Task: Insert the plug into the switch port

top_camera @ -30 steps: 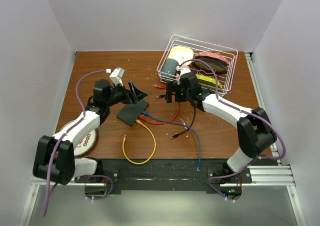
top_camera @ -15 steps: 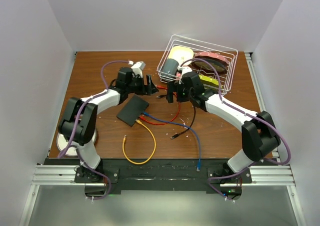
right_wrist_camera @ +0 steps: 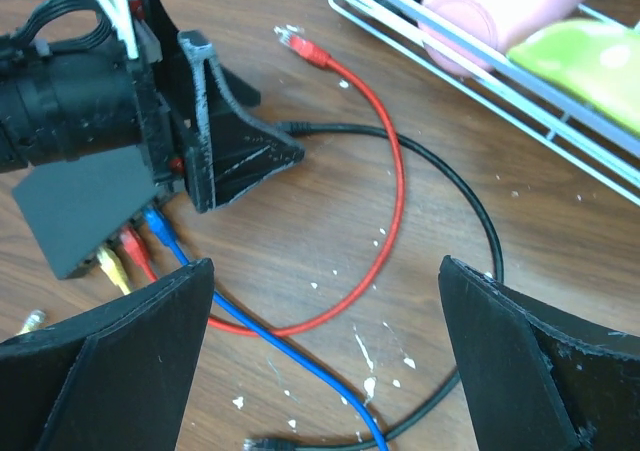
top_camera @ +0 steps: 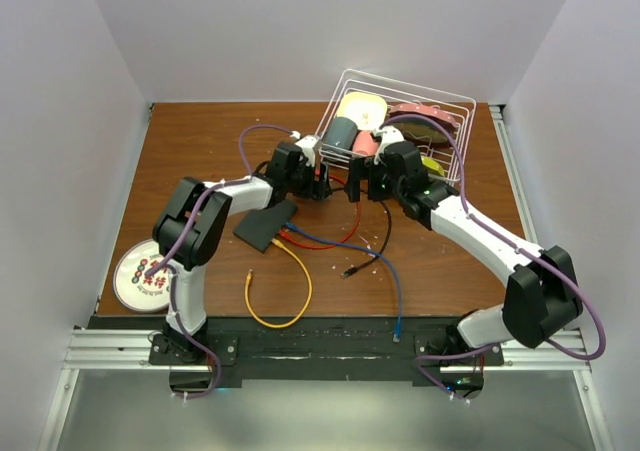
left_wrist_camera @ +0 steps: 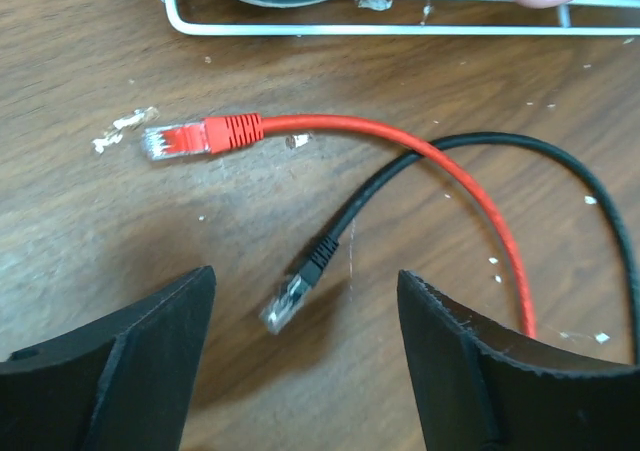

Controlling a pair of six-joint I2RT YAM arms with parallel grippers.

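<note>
Top external view: the brown wooden table [top_camera: 200,141] carries a white wire basket [top_camera: 455,106] at 1 o'clock from its middle. The switch [top_camera: 262,226] lies flat just toward 9 o'clock from the middle. It is a small matte-black rectangular box set at a slant. Its socket edge faces about 4 o'clock, and yellow [top_camera: 290,271], red [top_camera: 345,233] and blue [top_camera: 370,256] cables run out from it.

In the right wrist view the switch [right_wrist_camera: 85,211] looks dark grey and plain on top, with three plugs side by side in its ports.

The left end effector [top_camera: 320,179] hangs at the switch's 1 o'clock, near the basket's front wall. The right end effector [top_camera: 358,186] is just beside it at 3 o'clock. In the left wrist view the left end effector [left_wrist_camera: 305,276] is spread wide and grips nothing. In the right wrist view the right end effector [right_wrist_camera: 325,263] is likewise spread wide with nothing in it.

A printed round disc [top_camera: 145,276] sits at 8 o'clock, at the table edge.

In the left wrist view the black cable [left_wrist_camera: 480,141] ends in a clear plug [left_wrist_camera: 285,306], lying loose on the wood between the left fingers. At its 11 o'clock lies the red plug [left_wrist_camera: 175,141], clear-tipped with a ribbed red boot, also loose, just below the basket wire.
</note>
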